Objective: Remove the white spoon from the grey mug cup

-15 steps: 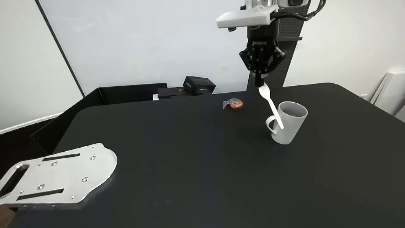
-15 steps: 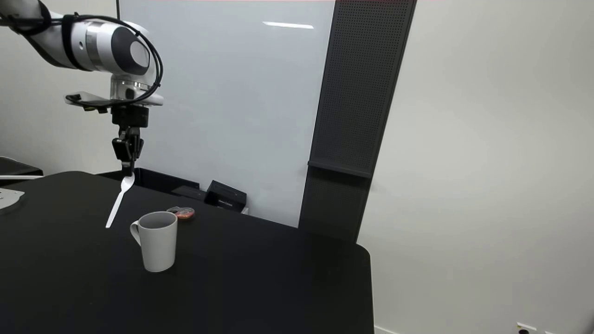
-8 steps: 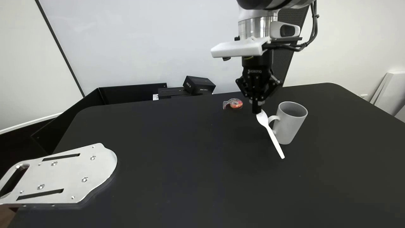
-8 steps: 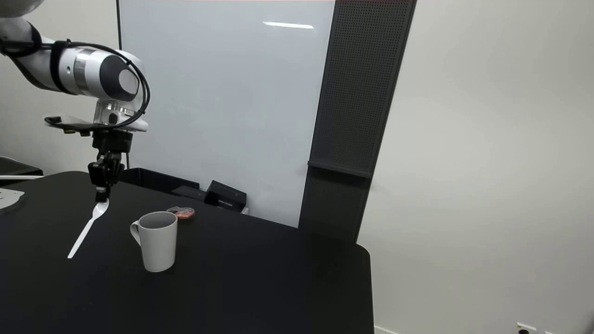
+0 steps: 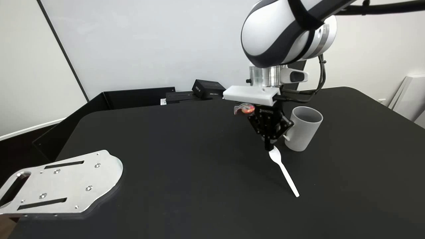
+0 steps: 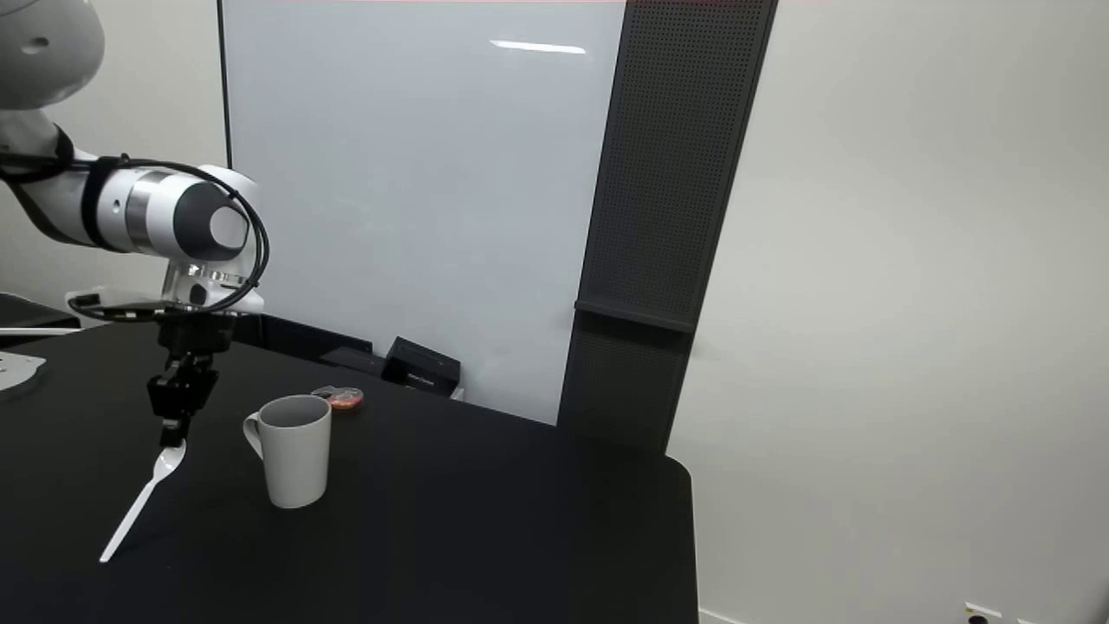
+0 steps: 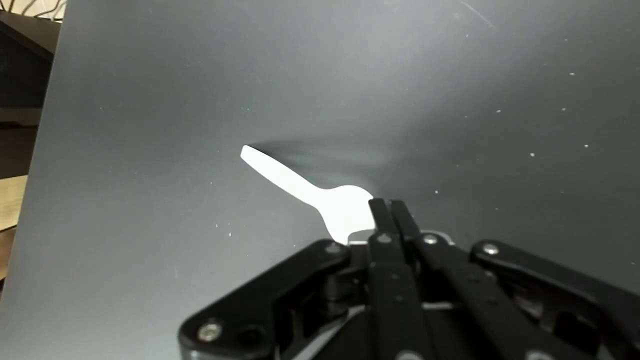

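Note:
My gripper [image 5: 269, 146] is shut on the bowl end of the white spoon [image 5: 287, 177], seen in both exterior views. The spoon hangs tilted, handle pointing down and away from the gripper. In an exterior view the spoon [image 6: 139, 503] is outside and beside the mug, on its handle side. The grey mug cup [image 6: 296, 464] stands upright; it also shows in an exterior view [image 5: 302, 132], its handle partly behind the gripper. In the wrist view the closed fingertips of the gripper [image 7: 389, 201] cover the bowl's edge. The spoon's handle [image 7: 290, 181] tip is at or just above the table; I cannot tell if it touches.
A tape dispenser [image 5: 246, 109] lies behind the gripper. A flat metal plate [image 5: 73, 182] with slots is at the table's left side in that exterior view. Black boxes [image 5: 209, 89] are past the back edge. The black table [image 7: 150, 225] ends at the left of the wrist view.
My gripper has come down toward the table with the spoon in it, and away from the mug on its handle side. The mug has not moved.

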